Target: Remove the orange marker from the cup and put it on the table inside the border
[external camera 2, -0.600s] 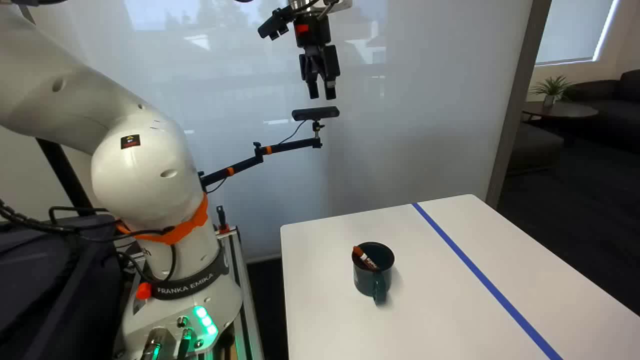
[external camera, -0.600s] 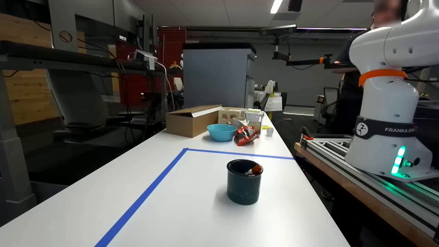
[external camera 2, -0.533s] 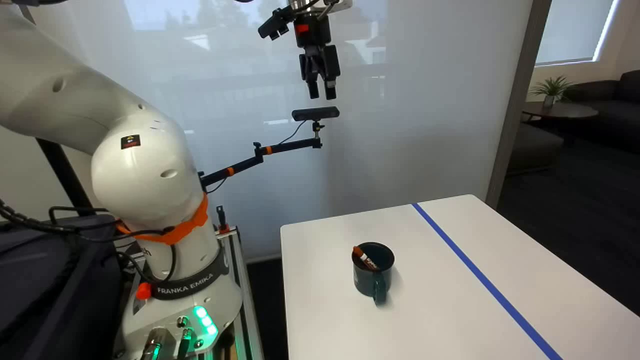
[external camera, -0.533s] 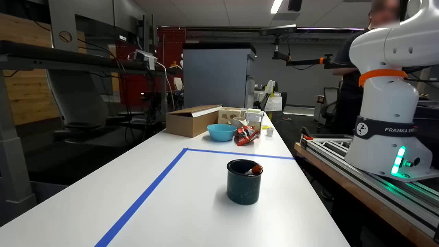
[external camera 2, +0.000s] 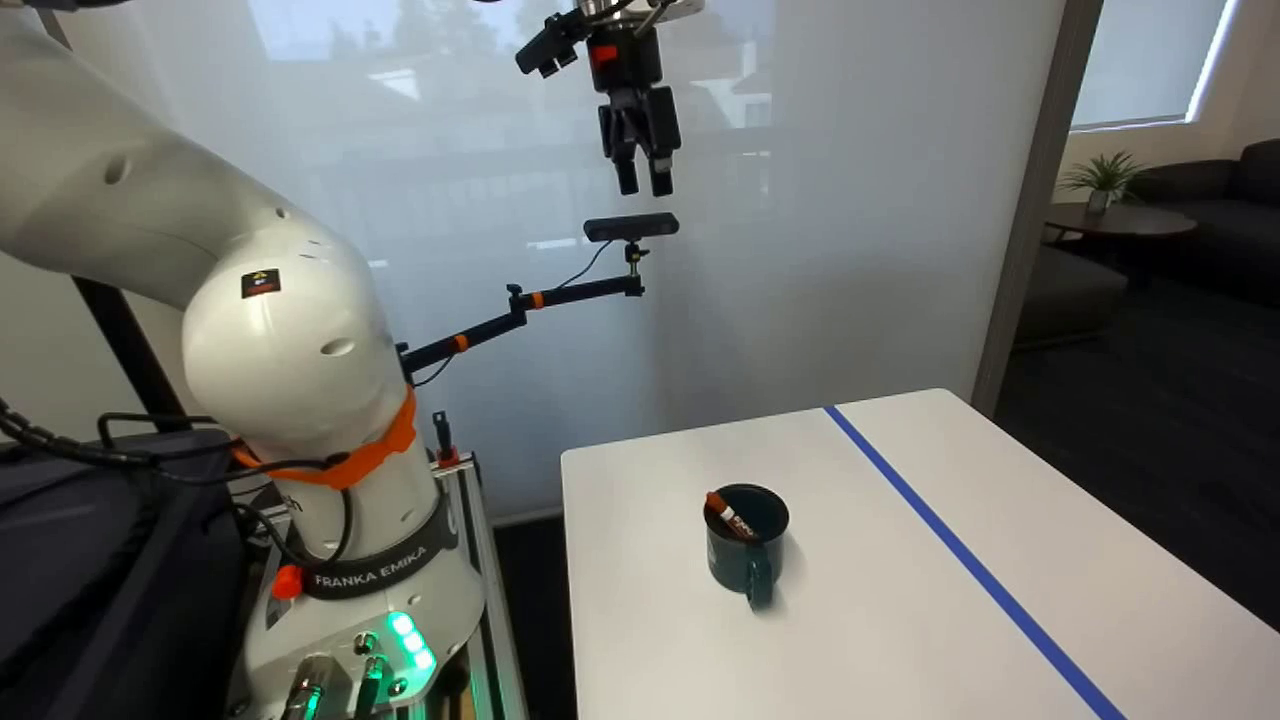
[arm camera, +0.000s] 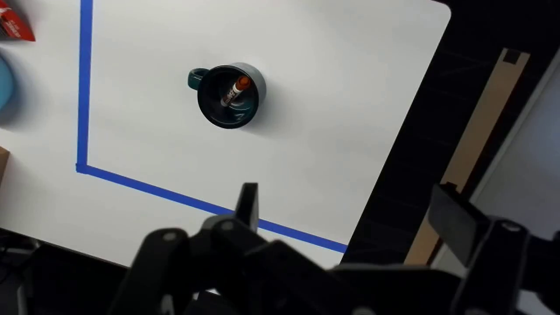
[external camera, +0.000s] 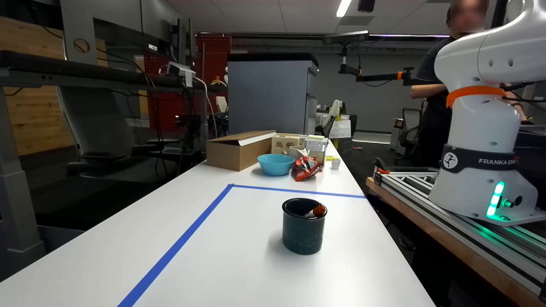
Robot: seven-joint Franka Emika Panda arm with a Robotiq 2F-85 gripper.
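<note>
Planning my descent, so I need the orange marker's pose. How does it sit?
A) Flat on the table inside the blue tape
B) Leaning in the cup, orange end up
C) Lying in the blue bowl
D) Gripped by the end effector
B: in the wrist view the orange marker slants inside the cup, and both exterior views show its orange end uppermost.

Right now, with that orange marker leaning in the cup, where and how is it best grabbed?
Probably by its orange cap, coming from above. The marker leans inside the cup, cap end uppermost, nearest the opening, and its other end down inside. The open jaws would best close across its slim width.
</note>
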